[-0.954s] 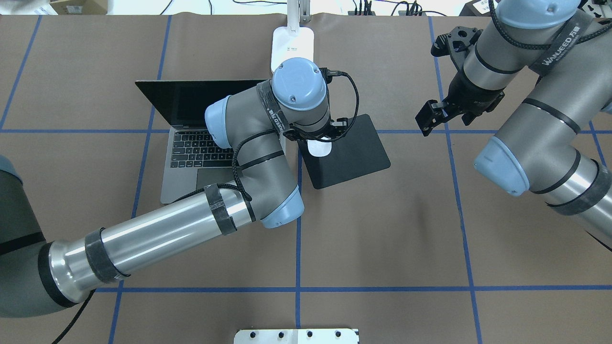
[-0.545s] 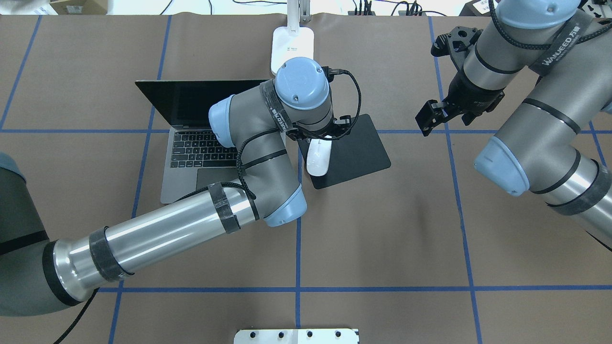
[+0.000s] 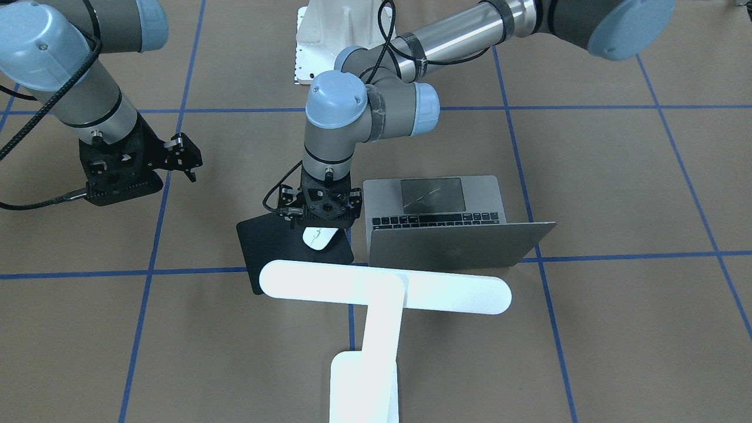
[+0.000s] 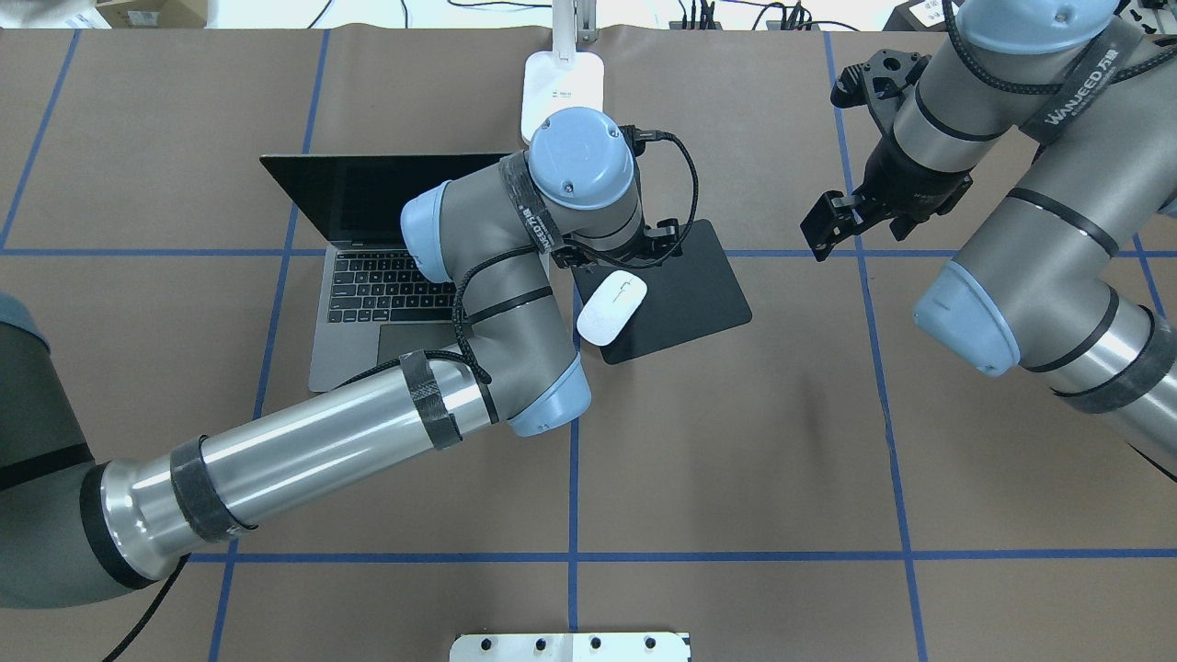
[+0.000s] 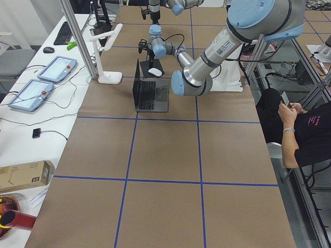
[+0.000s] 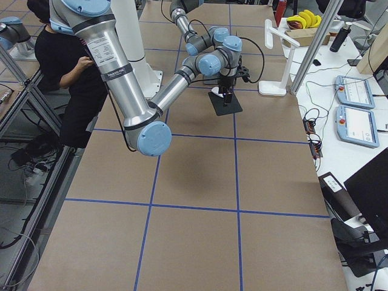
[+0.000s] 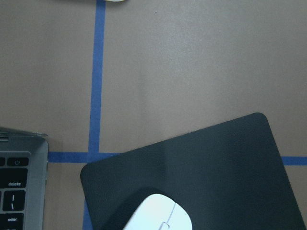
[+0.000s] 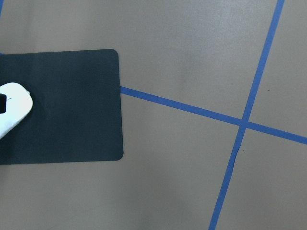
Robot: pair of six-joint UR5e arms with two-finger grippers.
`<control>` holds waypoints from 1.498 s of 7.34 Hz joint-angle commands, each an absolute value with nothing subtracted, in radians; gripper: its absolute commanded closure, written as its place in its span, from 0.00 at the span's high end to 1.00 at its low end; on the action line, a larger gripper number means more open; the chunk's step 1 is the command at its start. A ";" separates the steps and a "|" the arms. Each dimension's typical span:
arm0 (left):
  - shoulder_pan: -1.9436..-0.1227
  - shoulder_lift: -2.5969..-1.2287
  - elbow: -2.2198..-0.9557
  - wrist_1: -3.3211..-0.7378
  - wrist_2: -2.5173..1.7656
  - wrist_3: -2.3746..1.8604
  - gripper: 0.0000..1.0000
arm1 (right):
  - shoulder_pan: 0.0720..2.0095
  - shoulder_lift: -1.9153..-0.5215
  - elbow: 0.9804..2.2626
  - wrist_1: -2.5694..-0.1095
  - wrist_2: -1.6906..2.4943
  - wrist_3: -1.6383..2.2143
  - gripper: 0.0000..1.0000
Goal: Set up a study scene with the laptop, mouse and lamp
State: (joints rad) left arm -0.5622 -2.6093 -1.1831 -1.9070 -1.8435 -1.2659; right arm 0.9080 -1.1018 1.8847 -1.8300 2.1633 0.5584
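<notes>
Mouse [image 4: 611, 309] is swinging from lengthwise to diagonal versus half a second back, and more of it is showing from under the left gripper [image 3: 321, 222]. It's lying on the black mat [image 4: 685, 285], at the corner nearest the robot and the open laptop [image 4: 368, 276], with the lamp [image 3: 385, 288] standing beyond, so I'd guess it's being squared up on the mat. Left gripper is hanging right over the mouse's far end; the fingers are spread wide, not pinching. Right gripper [image 4: 821, 230] is idling well off to the side, carrying nothing, gap unreadable
</notes>
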 commanded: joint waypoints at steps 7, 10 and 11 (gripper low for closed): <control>-0.804 -2.043 -2.069 -1.396 -2.122 -0.742 0.99 | 1.291 -1.300 1.875 -1.841 2.313 0.350 0.99; -1.151 -1.823 -2.019 -1.393 -2.325 -0.273 0.99 | 1.437 -1.385 1.794 -1.836 2.310 0.125 0.99; -1.263 -1.797 -1.911 -1.397 -2.397 -0.114 0.99 | 1.462 -1.408 1.772 -1.832 2.309 0.118 0.99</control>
